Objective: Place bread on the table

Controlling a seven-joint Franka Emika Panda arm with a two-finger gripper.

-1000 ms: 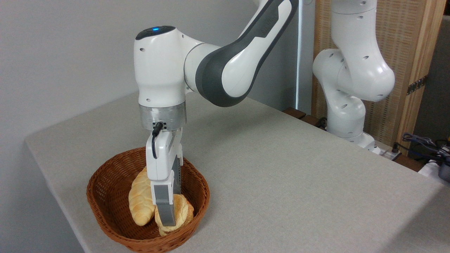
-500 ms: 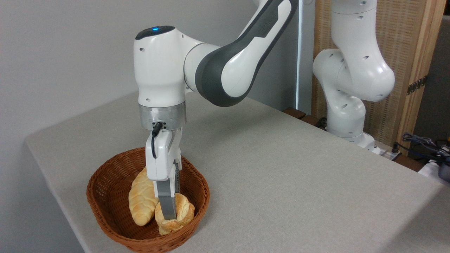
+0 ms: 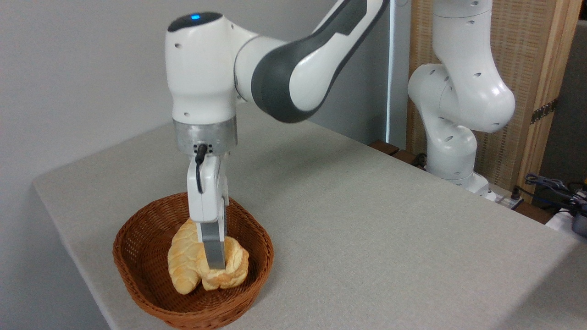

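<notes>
Bread (image 3: 228, 270) is hanging clamped between the fingers of the gripper (image 3: 214, 263), which are closing on it from above. The roll is sitting low inside the wicker basket (image 3: 137, 282), below rim level, with its left flank touching the longer loaf (image 3: 183, 263). Its long axis is running roughly left to right. Bare table (image 3: 367, 238) is lying to the right, beyond the basket's right wall, so the coming move is likely requiring clearance over that rim first.
</notes>
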